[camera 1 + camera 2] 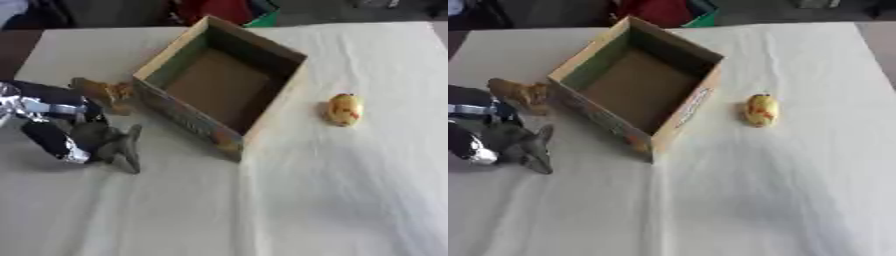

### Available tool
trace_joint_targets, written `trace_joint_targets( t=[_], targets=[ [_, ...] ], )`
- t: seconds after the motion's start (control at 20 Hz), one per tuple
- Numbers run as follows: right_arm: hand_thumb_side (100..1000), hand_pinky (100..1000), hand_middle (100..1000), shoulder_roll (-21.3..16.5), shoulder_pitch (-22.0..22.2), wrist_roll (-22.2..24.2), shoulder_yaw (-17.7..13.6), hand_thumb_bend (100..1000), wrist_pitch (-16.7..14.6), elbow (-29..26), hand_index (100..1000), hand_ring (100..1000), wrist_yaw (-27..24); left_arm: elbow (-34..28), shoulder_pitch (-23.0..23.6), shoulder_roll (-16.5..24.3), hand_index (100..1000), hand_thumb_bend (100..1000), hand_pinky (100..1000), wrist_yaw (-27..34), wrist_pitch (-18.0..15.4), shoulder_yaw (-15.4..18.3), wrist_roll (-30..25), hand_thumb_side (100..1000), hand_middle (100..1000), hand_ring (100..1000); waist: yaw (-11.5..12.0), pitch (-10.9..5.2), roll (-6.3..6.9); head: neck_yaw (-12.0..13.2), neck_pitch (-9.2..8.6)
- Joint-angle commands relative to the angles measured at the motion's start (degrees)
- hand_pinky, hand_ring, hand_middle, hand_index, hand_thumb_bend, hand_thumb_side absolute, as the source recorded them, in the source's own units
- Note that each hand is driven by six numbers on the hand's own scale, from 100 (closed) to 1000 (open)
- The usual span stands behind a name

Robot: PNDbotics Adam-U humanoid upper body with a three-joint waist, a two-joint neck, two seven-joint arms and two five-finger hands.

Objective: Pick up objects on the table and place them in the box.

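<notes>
An open cardboard box [262, 47] stands on the white tablecloth, turned askew, and nothing shows inside it. A small yellow object with red marks [344, 109] lies to the right of the box. A brown object [104, 93] lies against the box's left wall. My left hand [103, 141] comes in from the left, just in front of the brown object. Its dark fingers [129, 150] point down at the cloth, holding a grey toy animal. My right hand shows in neither view.
The white cloth [332, 200] covers the table, with wide bare room in front and on the right. The table's far edge runs along the top, with dark and red shapes [214, 9] beyond it.
</notes>
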Motion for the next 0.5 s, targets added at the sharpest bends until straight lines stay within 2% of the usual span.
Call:
trace_joint_targets(
  t=[0.05, 0.3, 0.5],
  targets=[
    [955, 704, 588, -0.78, -0.24, -0.06, -0.58, 100, 0.24, -1.12, 830, 1000, -0.68, -0.08, -1.14, 0.93, 649, 100, 465, -1.22, 0.84, 0.39, -0.06, 400, 523, 561, -0.01, -0.93, -0.12, 0.16, -0.53],
    [956, 704, 587, -0.59, -0.05, -0.03, -0.68, 100, 0.43, -1.12, 830, 1000, -0.71, 0.23, -1.57, -0.05, 508, 100, 429, -0.12, 3.94, 0.61, -0.06, 269, 464, 494, -0.08, -0.92, -0.2, 0.13, -0.63],
    [958, 704, 586, -0.44, 0.1, -0.08, -0.74, 100, 0.57, -1.12, 829, 1000, -0.62, 0.13, -1.54, -0.29, 435, 100, 411, 2.11, 4.87, 0.06, -0.06, 273, 436, 473, -0.16, -0.89, -0.19, 0.25, -0.65]
  ],
)
